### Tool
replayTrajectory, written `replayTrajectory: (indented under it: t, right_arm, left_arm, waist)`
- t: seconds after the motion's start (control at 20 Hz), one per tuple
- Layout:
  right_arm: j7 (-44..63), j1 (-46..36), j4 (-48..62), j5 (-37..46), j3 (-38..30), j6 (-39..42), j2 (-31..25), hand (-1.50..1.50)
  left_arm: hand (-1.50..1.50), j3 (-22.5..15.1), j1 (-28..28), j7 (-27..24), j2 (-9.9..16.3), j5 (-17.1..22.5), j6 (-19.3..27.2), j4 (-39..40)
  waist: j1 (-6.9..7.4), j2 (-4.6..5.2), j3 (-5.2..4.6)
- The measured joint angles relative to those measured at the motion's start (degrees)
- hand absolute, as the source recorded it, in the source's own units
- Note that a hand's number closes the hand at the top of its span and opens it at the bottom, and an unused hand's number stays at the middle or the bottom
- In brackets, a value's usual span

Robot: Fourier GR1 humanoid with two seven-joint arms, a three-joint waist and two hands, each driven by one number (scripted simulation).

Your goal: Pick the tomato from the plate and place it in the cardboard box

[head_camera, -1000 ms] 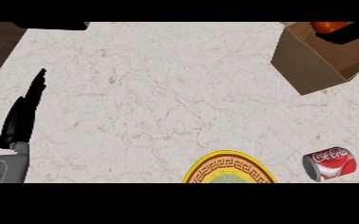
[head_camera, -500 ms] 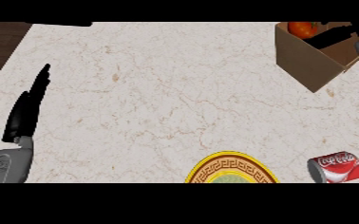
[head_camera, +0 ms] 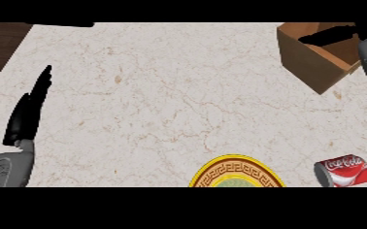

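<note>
The cardboard box stands open at the upper right of the head view. My right hand reaches over its opening from the right edge, fingers stretched out, open, with nothing seen in them. No tomato shows anywhere in view; the box's inside is partly hidden by the hand. The yellow-rimmed patterned plate lies at the lower edge, cut off, with nothing on its visible part. My left hand rests open at the left edge, fingers pointing up, away from everything.
A red cola can lies on its side right of the plate. The pale marble counter spans the view, with a dark wooden strip at the upper left corner.
The orange-red tomato seen at my right hand over the box is no longer visible. The box sits in about the same place in the view. The left hand has barely moved.
</note>
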Motion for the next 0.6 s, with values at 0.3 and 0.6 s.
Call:
replayTrajectory:
  t: [0.3,0.6]
  right_arm:
    - [-3.50,-0.27,-0.40,-5.92,-6.49,-0.56,-2.62,-1.50]
    - [-7.13,2.10,0.16,-10.66,-11.51,5.81,-8.78,-1.50]
  left_arm:
    - [0.00,-0.14,0.81,-0.38,-0.62,-0.72,0.97,-0.24]
    - [0.00,0.63,1.21,0.05,-0.23,-0.15,0.46,-0.73]
  waist:
    - [-0.42,-0.02,0.08]
    - [-1.07,-0.21,0.09]
